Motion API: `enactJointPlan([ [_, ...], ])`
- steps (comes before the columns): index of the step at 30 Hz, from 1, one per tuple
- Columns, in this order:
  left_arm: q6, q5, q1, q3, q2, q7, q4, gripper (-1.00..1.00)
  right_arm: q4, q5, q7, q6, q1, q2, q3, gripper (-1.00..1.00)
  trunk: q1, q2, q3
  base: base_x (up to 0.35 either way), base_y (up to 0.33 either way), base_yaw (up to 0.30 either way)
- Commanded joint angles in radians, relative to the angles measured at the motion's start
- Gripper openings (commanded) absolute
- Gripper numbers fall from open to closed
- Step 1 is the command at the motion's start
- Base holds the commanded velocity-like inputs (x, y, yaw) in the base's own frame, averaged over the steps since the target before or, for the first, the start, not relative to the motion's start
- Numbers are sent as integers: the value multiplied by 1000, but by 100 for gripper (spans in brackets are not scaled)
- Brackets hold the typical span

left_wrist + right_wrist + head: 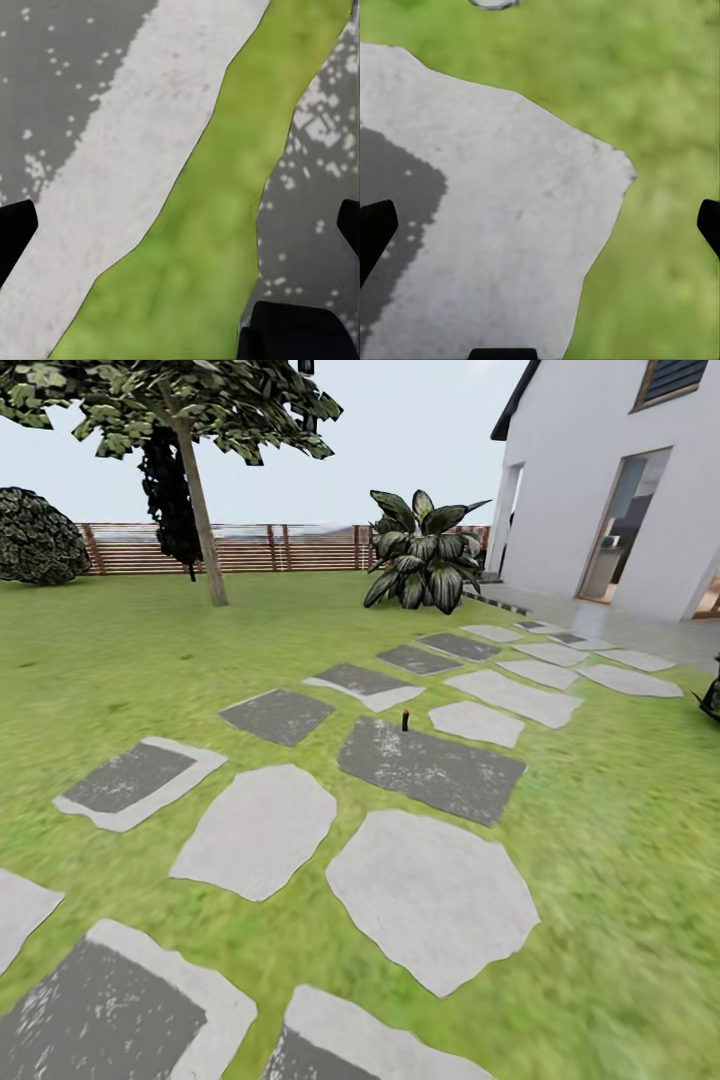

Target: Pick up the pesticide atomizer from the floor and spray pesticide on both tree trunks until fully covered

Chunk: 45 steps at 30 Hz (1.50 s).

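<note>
Nearest the robot, both grippers hung above the ground with nothing between their fingers. The left gripper (180, 225) stood wide over a strip of grass (225, 210) between two stepping stones (112, 172); the right gripper (540, 225), equally wide, hung over a pale stone's (495, 225) edge beside the lawn. Farther out, the paved path (430, 895) ran away toward the right. A small dark atomizer (405, 719) with a reddish top stood upright midway along it, at the far edge of a dark slab (430, 768). Beyond lay a broad-leaved plant (420, 565), the white house (600, 480) at far right, a thin leaning tree (200, 510) at far left, and the slatted fence (270, 548).
</note>
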<state>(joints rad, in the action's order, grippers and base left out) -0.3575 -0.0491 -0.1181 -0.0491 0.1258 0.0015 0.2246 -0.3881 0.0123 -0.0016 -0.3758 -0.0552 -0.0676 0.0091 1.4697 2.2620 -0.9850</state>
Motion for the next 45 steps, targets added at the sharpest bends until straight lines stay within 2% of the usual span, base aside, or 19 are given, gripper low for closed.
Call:
enactJointPlan([
  [1, 0, 0, 0, 0, 0, 0, 0, 100, 0, 0, -1, 0, 0, -2, -1, 100, 0, 0, 0, 339, 0, 0],
  [45, -1, 0, 0, 0, 2, 0, 1, 100, 0, 0, -1, 0, 0, -1, -1, 100, 0, 0, 0, 339, 0, 0],
])
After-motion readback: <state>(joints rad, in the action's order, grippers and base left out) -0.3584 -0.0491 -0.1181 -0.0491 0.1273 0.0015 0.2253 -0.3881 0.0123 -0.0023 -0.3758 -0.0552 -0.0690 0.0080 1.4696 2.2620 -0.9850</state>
